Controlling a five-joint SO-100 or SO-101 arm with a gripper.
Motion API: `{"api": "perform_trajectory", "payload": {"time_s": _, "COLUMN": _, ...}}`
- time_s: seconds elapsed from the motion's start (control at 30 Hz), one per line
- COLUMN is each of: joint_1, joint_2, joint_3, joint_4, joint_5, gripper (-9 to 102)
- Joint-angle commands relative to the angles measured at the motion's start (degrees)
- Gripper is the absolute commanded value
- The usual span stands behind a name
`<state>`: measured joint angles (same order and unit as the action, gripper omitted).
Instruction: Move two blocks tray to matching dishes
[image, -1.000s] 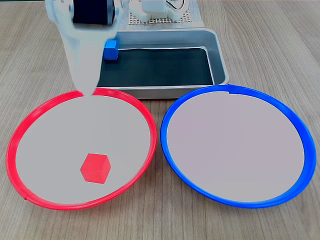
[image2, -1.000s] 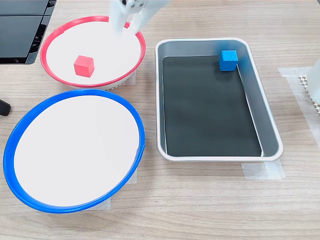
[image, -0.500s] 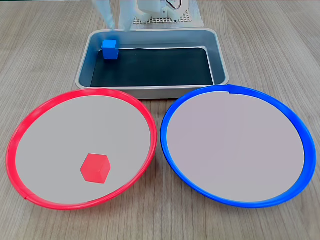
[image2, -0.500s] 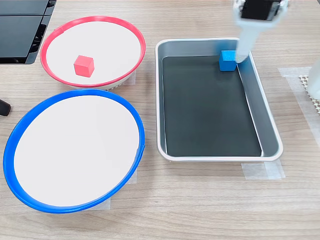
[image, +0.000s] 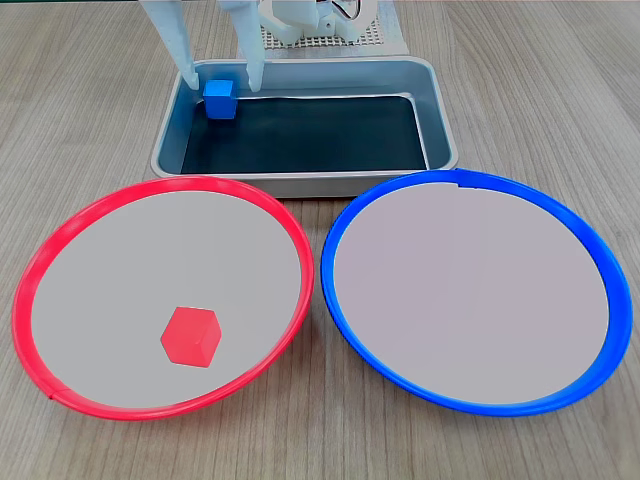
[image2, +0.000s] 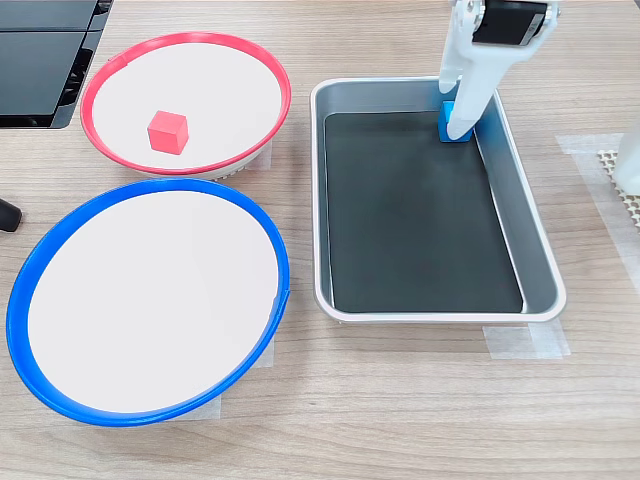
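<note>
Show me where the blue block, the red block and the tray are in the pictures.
Blue block (image: 219, 99): a fixed view, on its front face, between the open jaws.
Red block (image2: 168, 131): a fixed view, on its top face, in the red-rimmed dish.
Tray (image2: 540, 260): a fixed view, on its grey right wall.

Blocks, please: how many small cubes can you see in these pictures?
2. The red block lies in the red-rimmed dish. The blue block sits in a corner of the tray, between the open gripper fingers. Nothing seems to hide another.
</note>
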<state>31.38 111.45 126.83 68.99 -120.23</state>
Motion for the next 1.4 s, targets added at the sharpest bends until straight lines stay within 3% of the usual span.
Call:
{"api": "perform_trajectory", "payload": {"time_s": 0.0, "joint_1": 2.4, "joint_2": 0.3, "joint_3": -0.2, "joint_4": -0.3, "joint_5": -2.0, "gripper": 23}}
{"api": "perform_trajectory", "payload": {"time_s": 0.37, "joint_1": 4.4, "joint_2": 0.3, "joint_3": 7.8, "joint_4": -7.0, "joint_5": -2.5, "gripper": 21}}
{"api": "perform_trajectory", "payload": {"time_s": 0.5, "joint_1": 2.0, "joint_2": 0.6, "joint_3": 9.1, "joint_4": -9.0, "joint_5": 1.1, "gripper": 0}}
{"api": "perform_trajectory", "payload": {"time_s": 0.6, "joint_1": -0.6, "joint_2": 1.8, "joint_3": 8.6, "joint_4": -9.1, "joint_5": 5.0, "gripper": 0}}
{"api": "perform_trajectory", "payload": {"time_s": 0.7, "joint_1": -9.3, "joint_2": 3.6, "joint_3": 2.6, "joint_4": -4.9, "joint_5": 20.7, "gripper": 0}}
{"api": "perform_trajectory", "payload": {"time_s": 0.8, "joint_1": -19.9, "joint_2": 2.5, "joint_3": -5.7, "joint_4": -5.9, "joint_5": 44.1, "gripper": 0}}
{"api": "perform_trajectory", "payload": {"time_s": 0.93, "joint_1": -31.9, "joint_2": -6.9, "joint_3": -17.5, "joint_4": -19.6, "joint_5": 73.7, "gripper": 0}}
{"api": "perform_trajectory", "payload": {"time_s": 1.13, "joint_1": -41.0, "joint_2": -23.7, "joint_3": -22.6, "joint_4": -43.2, "joint_5": 87.4, "gripper": 0}}
{"api": "perform_trajectory", "payload": {"time_s": 1.23, "joint_1": -43.5, "joint_2": -30.9, "joint_3": -27.2, "joint_4": -45.4, "joint_5": 88.9, "gripper": 0}}
{"api": "perform_trajectory", "payload": {"time_s": 1.3, "joint_1": -44.4, "joint_2": -33.4, "joint_3": -28.7, "joint_4": -45.8, "joint_5": 88.2, "gripper": 8}}
{"api": "perform_trajectory", "payload": {"time_s": 1.37, "joint_1": -44.8, "joint_2": -34.2, "joint_3": -28.8, "joint_4": -46.1, "joint_5": 86.8, "gripper": 25}}
